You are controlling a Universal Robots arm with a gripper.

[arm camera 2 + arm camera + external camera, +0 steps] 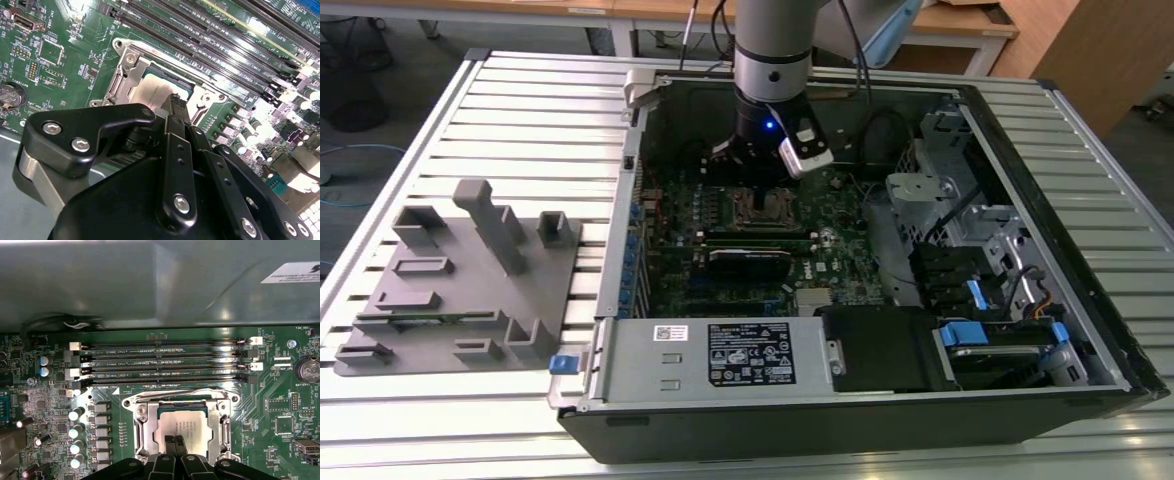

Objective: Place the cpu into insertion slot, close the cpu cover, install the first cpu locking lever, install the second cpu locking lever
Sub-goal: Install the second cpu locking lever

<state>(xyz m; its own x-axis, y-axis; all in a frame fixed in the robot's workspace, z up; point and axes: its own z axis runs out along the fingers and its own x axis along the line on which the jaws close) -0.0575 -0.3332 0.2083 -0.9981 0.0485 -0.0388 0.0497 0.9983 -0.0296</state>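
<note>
The cpu (182,426) (152,91) lies flat in the insertion slot (758,205) on the green board, its pale metal top showing. The silvery cpu cover (144,432) (126,81) lies down around it, framing the chip through its window. A thin metal lever rod (175,391) runs along the socket's edge next to the memory slots. My gripper (175,444) (176,101) (755,180) hangs straight over the socket. Its two black fingers are pressed together, shut, with their tips at or just above the chip's top and nothing between them.
Long black memory slots (165,362) run beside the socket, and a row of capacitors (75,432) stands at its other side. The open case holds a power supply box (720,355) and a drive cage (987,250). A grey fixture tray (454,280) sits at the exterior view's left.
</note>
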